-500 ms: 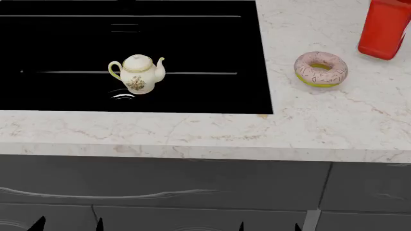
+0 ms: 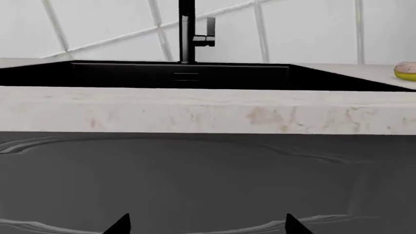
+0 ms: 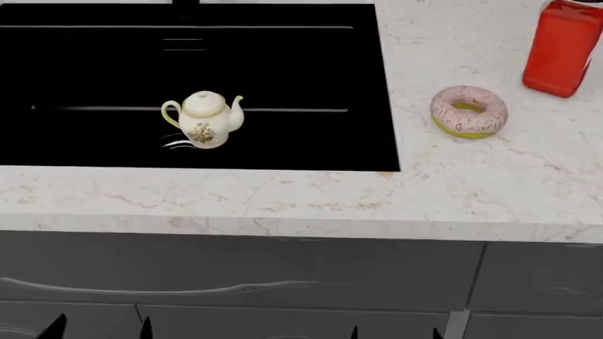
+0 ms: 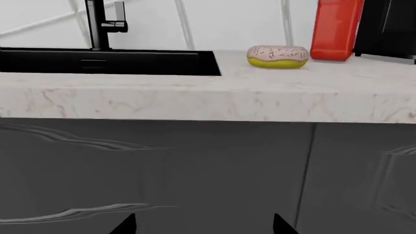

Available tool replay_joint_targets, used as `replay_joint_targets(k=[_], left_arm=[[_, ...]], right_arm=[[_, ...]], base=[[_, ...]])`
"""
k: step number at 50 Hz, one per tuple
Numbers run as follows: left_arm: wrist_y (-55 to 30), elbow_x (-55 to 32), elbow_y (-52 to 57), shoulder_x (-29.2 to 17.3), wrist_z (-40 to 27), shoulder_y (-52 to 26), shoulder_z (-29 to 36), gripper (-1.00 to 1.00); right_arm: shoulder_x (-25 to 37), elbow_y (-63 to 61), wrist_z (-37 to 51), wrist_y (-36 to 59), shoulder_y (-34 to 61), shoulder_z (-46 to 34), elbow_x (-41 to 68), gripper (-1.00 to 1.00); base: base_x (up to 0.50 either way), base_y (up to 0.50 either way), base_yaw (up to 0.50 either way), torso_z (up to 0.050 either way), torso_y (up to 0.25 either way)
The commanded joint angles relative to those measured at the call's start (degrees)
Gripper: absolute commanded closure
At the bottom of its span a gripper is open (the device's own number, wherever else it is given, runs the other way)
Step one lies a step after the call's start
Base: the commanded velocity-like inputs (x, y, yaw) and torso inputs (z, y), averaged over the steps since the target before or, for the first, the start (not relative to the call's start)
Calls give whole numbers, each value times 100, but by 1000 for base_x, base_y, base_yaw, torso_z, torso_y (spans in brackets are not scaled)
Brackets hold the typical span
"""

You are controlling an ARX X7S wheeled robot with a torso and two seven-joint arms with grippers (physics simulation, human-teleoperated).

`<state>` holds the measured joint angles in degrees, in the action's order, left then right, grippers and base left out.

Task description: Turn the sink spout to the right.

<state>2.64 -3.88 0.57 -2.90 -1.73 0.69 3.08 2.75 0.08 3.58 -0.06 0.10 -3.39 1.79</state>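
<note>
Your left gripper (image 3: 99,328) sits low in front of the dark cabinet fronts (image 3: 236,282), below the counter edge; only its two black fingertips poke into the head view, set well apart, so the jaws stand wide with nothing between them. From its wrist camera, the sink spout (image 2: 187,30) rises straight ahead and well above, at the far rim of the sink (image 2: 130,75), well apart from the fingertips (image 2: 120,225). You see its slim black post upright against the white tiled wall, with the small lever handle (image 2: 206,33) on its side.

In the head view the sink (image 3: 282,70) fills the upper left, and a cream teapot (image 3: 203,119) stands inside it, upright, spout toward the right. Only the spout's base shows at the top edge there.

Further right on the pale marble counter (image 3: 452,183) lies a pink-frosted donut (image 3: 468,111), and beyond it a red bottle (image 3: 563,48).

Your right gripper (image 3: 394,332) is likewise low before the cabinets, fingertips spread wide and empty. From its wrist camera the spout (image 4: 96,24) stands far off and above, beyond the counter lip.
</note>
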Motion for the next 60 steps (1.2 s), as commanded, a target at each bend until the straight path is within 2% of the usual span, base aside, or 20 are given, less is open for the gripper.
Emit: replay_joint_targets(k=[1, 41, 50, 60], left_arm=[[341, -227, 104, -112, -18, 60, 96, -100], [268, -325, 182, -376, -354, 76, 455, -100], [-472, -407, 1056, -451, -712, -58, 322, -100], [-1262, -672, 2171, -608, -872, -203, 232, -100]], right_arm=[[102, 6, 174, -5, 27, -96, 105, -100], [380, -96, 579, -37, 6, -428, 172, -100], [573, -1595, 681, 1364, 181, -360, 326, -100], [712, -2524, 777, 2152, 335, -238, 472, -100]], base=[[0, 0, 0, 50, 0], [0, 0, 0, 49, 0], [0, 0, 0, 0, 0], [0, 0, 0, 0, 0]])
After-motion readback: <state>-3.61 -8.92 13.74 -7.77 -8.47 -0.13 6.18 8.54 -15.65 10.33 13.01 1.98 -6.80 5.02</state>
